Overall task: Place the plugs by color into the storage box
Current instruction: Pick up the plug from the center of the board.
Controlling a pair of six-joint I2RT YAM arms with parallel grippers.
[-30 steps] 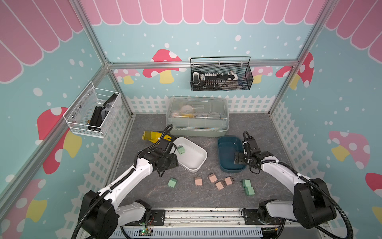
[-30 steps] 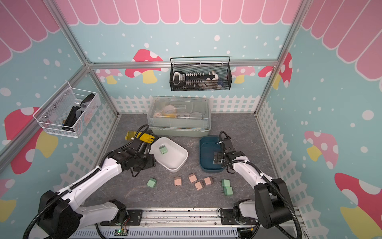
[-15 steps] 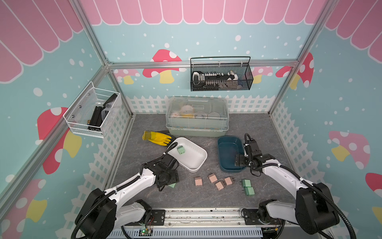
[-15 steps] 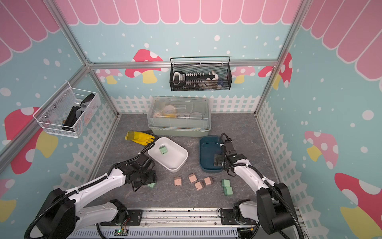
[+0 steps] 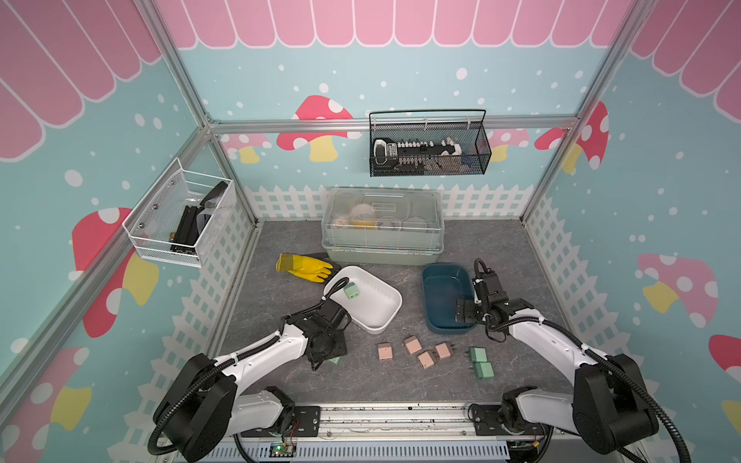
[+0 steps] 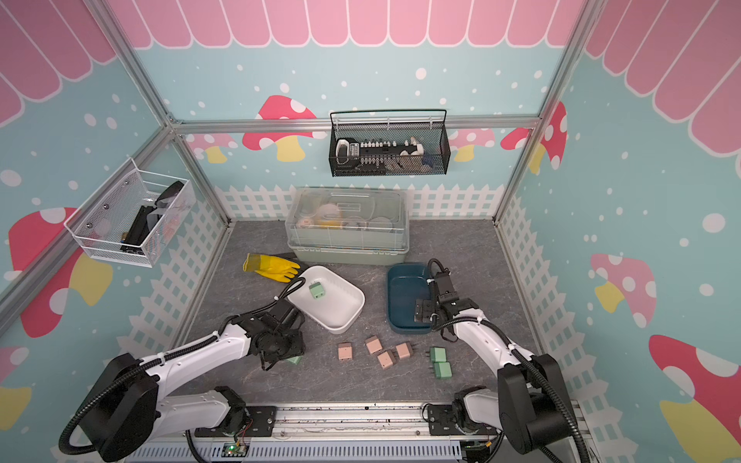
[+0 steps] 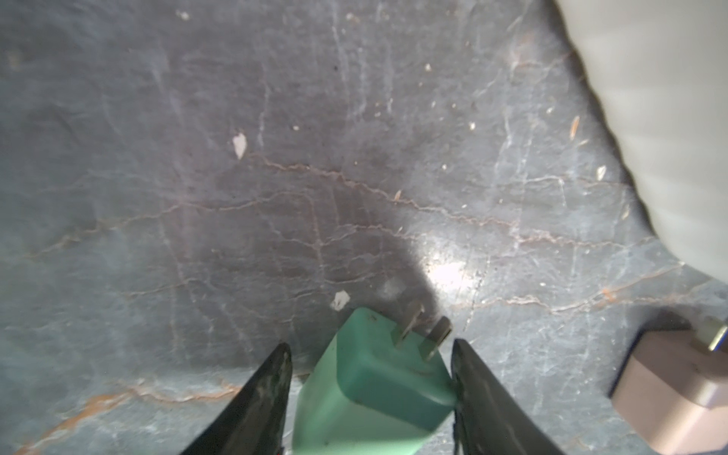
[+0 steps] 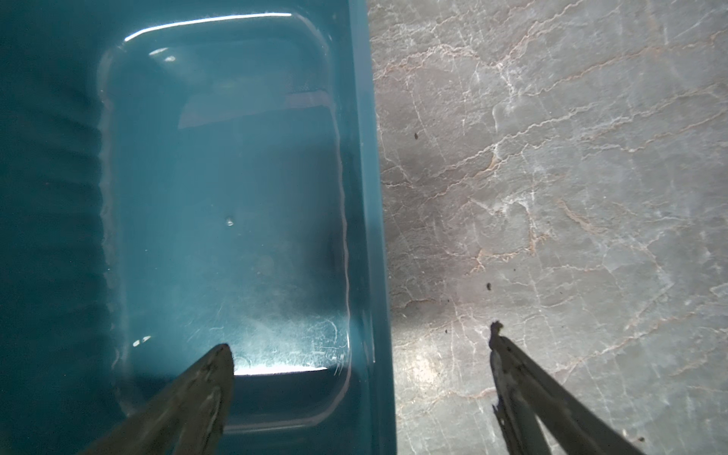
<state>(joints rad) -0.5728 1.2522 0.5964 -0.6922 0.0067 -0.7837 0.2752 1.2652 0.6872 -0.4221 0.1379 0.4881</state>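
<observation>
The left jaws straddle a mint green plug (image 7: 374, 390) whose prongs point away from the wrist. One side presses against the plug's corner and the other shows at most a sliver of gap, so I cannot tell whether the squeeze is complete. This plug sits on the desk (image 5: 288, 288) at about 7 o'clock of the working area, almost hidden under the wrist in both top views. Near it, at its 1 o'clock, lies the white tub (image 5: 375, 312), which already holds one green plug (image 5: 350, 290). Green evidently goes there, and the step in hand looks like the pickup of the second green one. The right jaws stand wide apart and empty at the 4 o'clock corner of the teal tub (image 8: 220, 177), one side above its bare floor and the other above the desk beside its rim. That tub, at 2 o'clock of the desk, holds nothing, so the pink sorting appears not yet begun. The four pink plugs (image 5: 413, 344) lie loosely clustered at 6 o'clock, and two further green plugs (image 5: 478, 354) lie just beside each other at 5 o'clock. The next move, as I judge it, calls for a firm closure on the plug's flat sides, since a hold on a corner may let it twist. Then comes a lift high enough to clear the white rim, a short carry toward 1 o'clock, and a release over the tub's floor.
</observation>
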